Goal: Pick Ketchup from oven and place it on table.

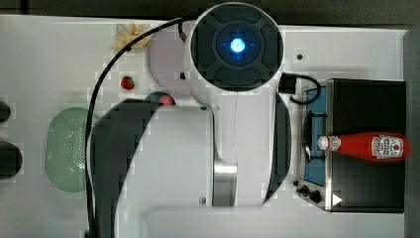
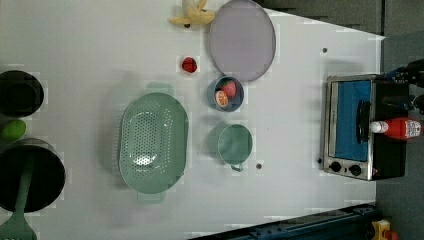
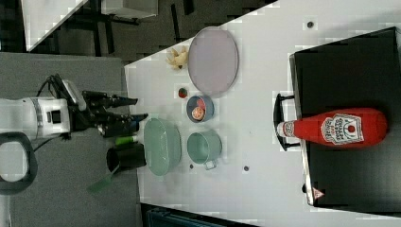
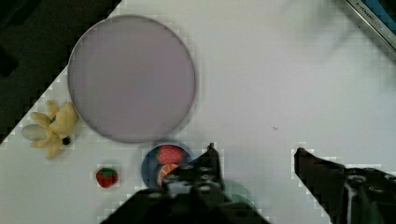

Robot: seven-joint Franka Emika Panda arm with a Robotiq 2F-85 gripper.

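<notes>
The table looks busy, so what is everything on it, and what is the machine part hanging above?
Table: one, white, under everything.
Oven: one, black with blue glass door, at the left view's right edge.
Ketchup: one, red with white cap, lying on top of the oven.
Plate: one, pale lilac, near the left view's top.
Peeled banana: one, yellow, beside the plate.
Strawberry: one, red, alone on the table.
Small bowl: one, blue, holding fruit pieces.
Cup: one, green, below the bowl in the left view.
Colander: one, green, mid-table.
Dark pots: two, at the left view's left edge.
Lime: one, green, between them.
Gripper: one, black, open, holding nothing.
</notes>
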